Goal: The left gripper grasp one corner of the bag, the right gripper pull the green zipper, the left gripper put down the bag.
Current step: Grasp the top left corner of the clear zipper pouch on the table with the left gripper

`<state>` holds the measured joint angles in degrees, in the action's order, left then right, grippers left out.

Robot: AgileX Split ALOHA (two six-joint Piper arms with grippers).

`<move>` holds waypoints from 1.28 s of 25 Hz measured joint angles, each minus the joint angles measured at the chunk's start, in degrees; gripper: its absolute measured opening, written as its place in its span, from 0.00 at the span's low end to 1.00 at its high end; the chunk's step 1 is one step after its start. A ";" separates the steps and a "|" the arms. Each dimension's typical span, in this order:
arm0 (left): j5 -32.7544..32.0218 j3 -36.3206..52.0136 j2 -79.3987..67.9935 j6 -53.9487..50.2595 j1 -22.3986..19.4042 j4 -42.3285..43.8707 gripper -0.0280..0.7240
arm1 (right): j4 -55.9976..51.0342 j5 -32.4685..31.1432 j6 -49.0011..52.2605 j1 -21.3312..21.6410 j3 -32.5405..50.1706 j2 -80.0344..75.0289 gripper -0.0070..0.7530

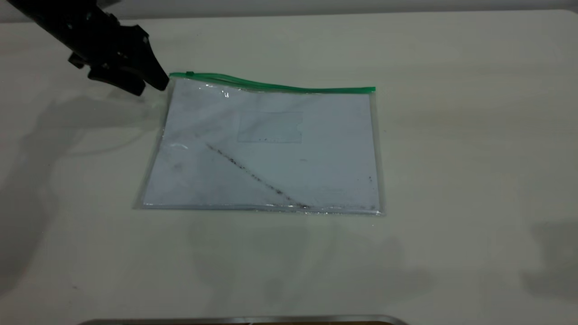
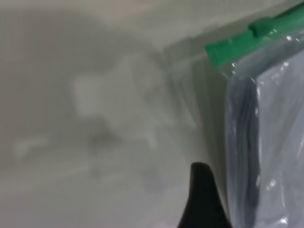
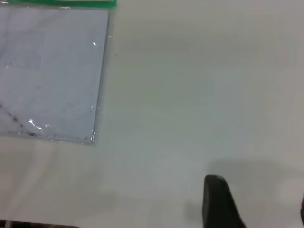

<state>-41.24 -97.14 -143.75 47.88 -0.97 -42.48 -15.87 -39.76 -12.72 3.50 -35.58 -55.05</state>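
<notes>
The bag (image 1: 271,153) lies flat on the table, clear plastic with white paper inside and a dark diagonal crease. The green zipper (image 1: 289,85) runs along its far edge, with the slider tab (image 1: 189,73) near the far-left corner. My left gripper (image 1: 152,88) is open, low at that corner, just outside the bag's left edge. In the left wrist view one finger (image 2: 203,199) stands beside the bag's edge (image 2: 242,156), below the zipper's end (image 2: 232,47). My right gripper (image 3: 259,204) is open and empty over bare table, well off the bag's near-right corner (image 3: 92,137); it is out of the exterior view.
The pale table (image 1: 451,180) stretches bare to the right and in front of the bag. A metallic strip (image 1: 244,319) shows at the near edge of the exterior view.
</notes>
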 joint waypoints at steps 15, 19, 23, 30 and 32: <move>0.83 -1.49 -6.39 16.11 0.00 -14.02 0.82 | 0.00 0.11 0.00 0.00 0.00 0.00 0.60; 0.87 -1.92 -7.49 17.47 0.00 -15.85 0.82 | 0.00 0.11 -0.05 0.00 0.00 0.00 0.60; -1.03 -2.10 -8.67 19.86 0.00 -20.14 0.81 | 0.00 0.11 -0.05 0.00 0.00 0.00 0.60; -2.95 -2.10 -9.52 23.68 0.00 -23.18 0.53 | 0.00 0.11 -0.05 0.00 0.00 0.00 0.60; -2.95 -2.10 -9.52 24.24 0.00 -23.37 0.39 | 0.00 0.11 -0.05 0.00 0.00 0.00 0.60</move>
<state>-44.19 -99.24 -153.27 72.11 -0.97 -65.85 -15.87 -39.66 -12.77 3.50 -35.58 -55.05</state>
